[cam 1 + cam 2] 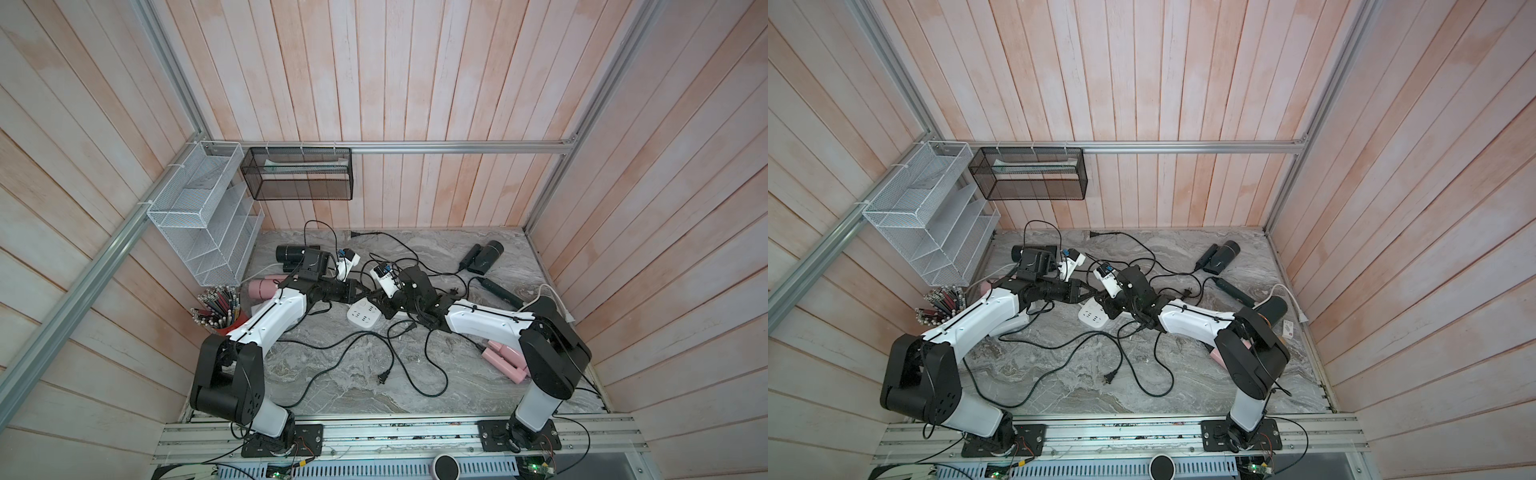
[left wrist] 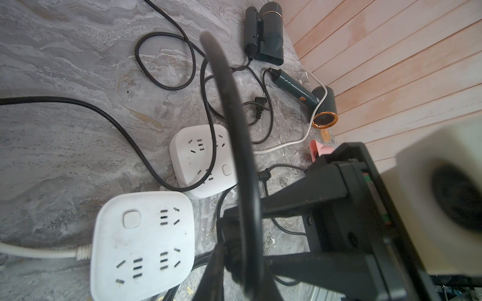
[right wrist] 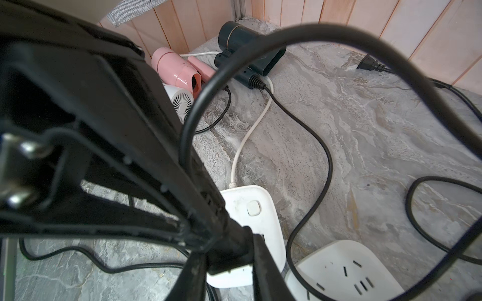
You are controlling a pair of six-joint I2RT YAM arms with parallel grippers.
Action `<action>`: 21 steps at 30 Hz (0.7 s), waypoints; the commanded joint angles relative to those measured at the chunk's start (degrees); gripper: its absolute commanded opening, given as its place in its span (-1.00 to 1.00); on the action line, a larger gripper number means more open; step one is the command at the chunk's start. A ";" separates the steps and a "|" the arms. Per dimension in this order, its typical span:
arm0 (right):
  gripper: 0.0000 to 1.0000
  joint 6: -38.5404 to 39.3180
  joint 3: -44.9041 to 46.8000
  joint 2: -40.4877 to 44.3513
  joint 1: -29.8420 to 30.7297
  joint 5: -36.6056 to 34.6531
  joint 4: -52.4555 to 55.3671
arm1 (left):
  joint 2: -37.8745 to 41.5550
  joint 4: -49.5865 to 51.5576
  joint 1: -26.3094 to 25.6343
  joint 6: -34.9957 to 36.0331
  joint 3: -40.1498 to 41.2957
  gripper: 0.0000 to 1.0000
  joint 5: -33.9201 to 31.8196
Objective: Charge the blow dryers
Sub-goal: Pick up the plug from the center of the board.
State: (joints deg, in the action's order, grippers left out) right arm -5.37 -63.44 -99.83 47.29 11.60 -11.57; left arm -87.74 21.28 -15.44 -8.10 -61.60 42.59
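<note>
The dryers lie round the table edge: a dark dryer at the back right, a pink dryer at the front right. One black cord ends in a plug hanging just over a white strip. The right gripper is clamped on the plug, the left gripper pinched narrow on the cord just behind. Best square the prongs to a free socket, hold the loop aside, and press straight down
</note>
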 commanded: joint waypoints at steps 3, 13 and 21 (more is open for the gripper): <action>-0.50 0.88 0.68 1.83 0.70 -0.08 -0.10 | -0.39 -1.98 -0.51 0.64 -0.45 -0.70 0.04; 0.00 -1.67 6.60 7.67 0.77 -1.33 -1.71 | 3.11 -0.82 0.15 3.34 1.77 -0.71 -9.64; 0.12 -7.05 17.02 17.04 0.63 -5.44 -3.94 | 5.92 -0.58 6.59 1.61 3.33 -0.71 -10.83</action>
State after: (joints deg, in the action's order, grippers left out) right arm -9.43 -48.66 -85.23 47.59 8.49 -13.93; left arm -83.83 21.04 -10.13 -6.50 -59.07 33.74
